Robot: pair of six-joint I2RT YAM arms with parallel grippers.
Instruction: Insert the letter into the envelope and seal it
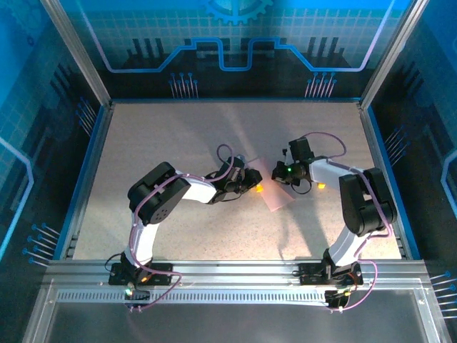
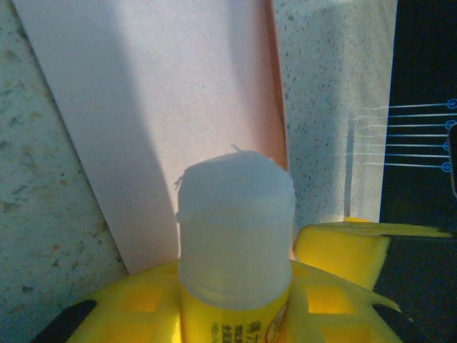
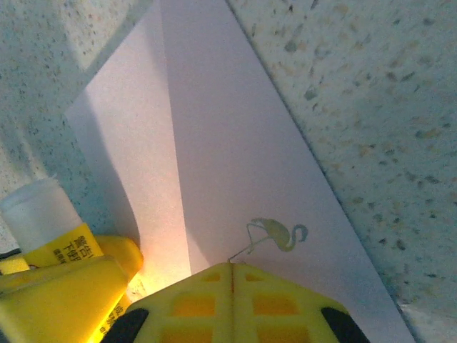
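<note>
The pale pink envelope (image 1: 277,193) lies flat at mid-table, and a small flamingo print (image 3: 278,234) is on it. My left gripper (image 1: 255,187) is shut on a yellow glue stick (image 2: 235,214). The stick's white tip points over the envelope (image 2: 164,107) near its edge. My right gripper (image 1: 280,174) is shut, and its closed fingertips (image 3: 232,270) rest on the envelope (image 3: 235,143) just below the flamingo. The glue stick (image 3: 43,221) and a left finger (image 3: 64,300) sit at the envelope's left side. The letter is hidden.
A small yellow piece (image 1: 321,186) lies on the speckled table (image 1: 178,136) beside the right arm. Aluminium rails (image 1: 93,150) and blue walls fence the table on the left, right and back.
</note>
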